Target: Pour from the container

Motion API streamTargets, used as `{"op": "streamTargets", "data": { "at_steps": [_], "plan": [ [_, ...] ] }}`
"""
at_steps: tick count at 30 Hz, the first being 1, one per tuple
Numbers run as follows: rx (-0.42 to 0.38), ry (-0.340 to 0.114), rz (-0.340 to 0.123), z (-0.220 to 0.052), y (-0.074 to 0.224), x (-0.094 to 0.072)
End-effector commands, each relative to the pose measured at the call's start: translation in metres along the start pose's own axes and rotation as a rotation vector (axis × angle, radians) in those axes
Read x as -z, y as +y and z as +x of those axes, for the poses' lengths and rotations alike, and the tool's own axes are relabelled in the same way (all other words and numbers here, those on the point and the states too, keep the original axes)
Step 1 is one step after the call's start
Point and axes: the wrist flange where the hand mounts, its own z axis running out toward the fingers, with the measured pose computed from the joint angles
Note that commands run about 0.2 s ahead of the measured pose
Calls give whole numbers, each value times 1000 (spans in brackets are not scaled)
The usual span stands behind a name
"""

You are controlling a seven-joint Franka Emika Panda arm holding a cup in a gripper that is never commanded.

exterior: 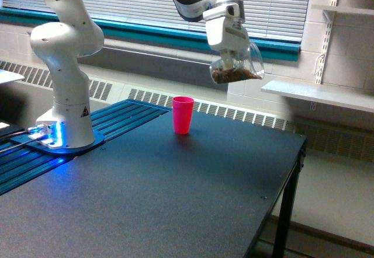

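Observation:
My gripper point(232, 60) is shut on a clear cup point(238, 66), the container, holding it in the air above the table and tilted on its side. Brown bits lie along its lower wall. An opaque pink cup point(183, 114) stands upright on the dark table point(175, 194), below the container and toward the exterior view's left of it. The container hangs well above the pink cup's rim, not over it.
The white arm base point(64, 115) with blue lights stands at the exterior view's left on blue slats. The table edge and a leg point(287, 199) run down the exterior view's right. A white shelf point(318, 94) and window blinds lie behind.

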Motion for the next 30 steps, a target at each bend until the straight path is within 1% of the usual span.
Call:
{"op": "streamTargets", "data": {
  "at_steps": [1,6,13,15,18,20,30],
  "plan": [
    [-37,6,-13,-31,0,8],
    [-30,7,-23,-57,1,15],
    [-26,24,-45,-86,7,29],
    [-25,22,-49,-98,8,33],
    [-24,14,-54,-115,9,36],
    [-19,22,-66,-124,12,37],
    [-20,20,-66,-170,16,47]
  ]
}}
